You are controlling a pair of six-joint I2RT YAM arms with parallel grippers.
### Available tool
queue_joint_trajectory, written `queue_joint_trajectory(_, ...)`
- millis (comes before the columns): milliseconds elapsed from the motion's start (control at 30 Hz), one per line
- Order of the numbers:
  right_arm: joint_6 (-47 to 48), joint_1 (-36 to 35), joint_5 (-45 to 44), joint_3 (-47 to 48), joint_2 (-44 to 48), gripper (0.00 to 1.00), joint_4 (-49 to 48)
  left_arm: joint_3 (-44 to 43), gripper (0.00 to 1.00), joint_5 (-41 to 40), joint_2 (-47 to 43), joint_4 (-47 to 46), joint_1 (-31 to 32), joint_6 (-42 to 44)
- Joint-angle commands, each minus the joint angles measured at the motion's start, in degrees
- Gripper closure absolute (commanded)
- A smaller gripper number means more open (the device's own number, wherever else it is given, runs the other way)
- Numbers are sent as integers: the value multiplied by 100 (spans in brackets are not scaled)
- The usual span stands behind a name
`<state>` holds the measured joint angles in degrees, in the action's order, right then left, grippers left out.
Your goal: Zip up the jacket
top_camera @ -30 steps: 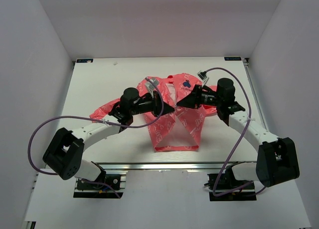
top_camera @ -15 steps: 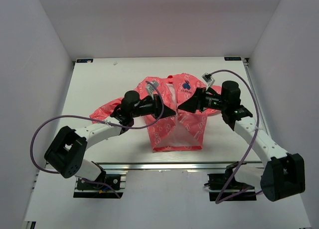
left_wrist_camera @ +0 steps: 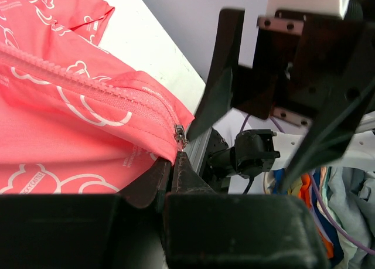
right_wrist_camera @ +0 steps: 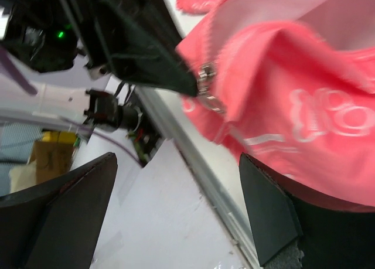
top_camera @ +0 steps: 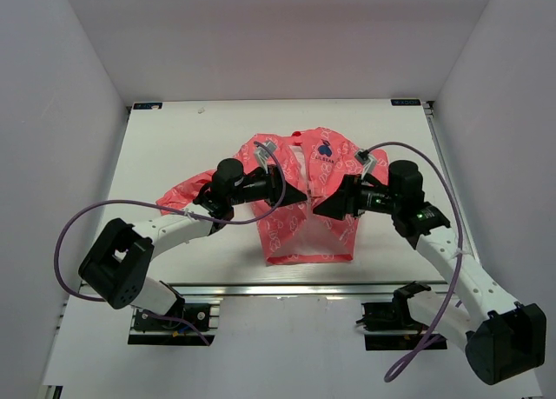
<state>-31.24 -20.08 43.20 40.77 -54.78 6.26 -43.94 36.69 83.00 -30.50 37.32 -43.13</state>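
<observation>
**Coral jacket mid-desk, left tool pinching beside the zip**

The white desk (top_camera: 174, 138) carries the jacket (top_camera: 304, 234) at its middle. It is thin coral-pink fabric with a white all-over print and a dark blue emblem (top_camera: 325, 149) on the chest. One sleeve (top_camera: 178, 193) trails toward the left. From above, both arms lie across the jacket and hide much of its front. The left tool (top_camera: 298, 195) is pressed together, pinching the jacket's front edge. Its wrist view shows the zipper slider (left_wrist_camera: 180, 134), just above the fingertips. The right tool (top_camera: 320, 209) stands spread wide, gripping nothing. Its wrist view is blurred but shows the slider beside the left tool's tip.
</observation>
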Motion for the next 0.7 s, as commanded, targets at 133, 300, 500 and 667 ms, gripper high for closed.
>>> queue_joint_trajectory(133, -522, -673, 83, -227, -199, 11, -1257, 35, 100, 93, -30, -175, 30, -116)
queue_joint_trajectory(300, -909, -761, -171, -473, -401, 11, -2049, 35, 100, 49, -56, -140, 30, -134)
queue_joint_trajectory(500, -1366, -787, -373, -702, -603, 11, -2910, -18, 100, 84, -21, -71, 38, -125)
queue_joint_trajectory(667, -1613, -796, -619, -790, -647, 11, -3421, 44, 100, 119, -30, -175, 38, -204)
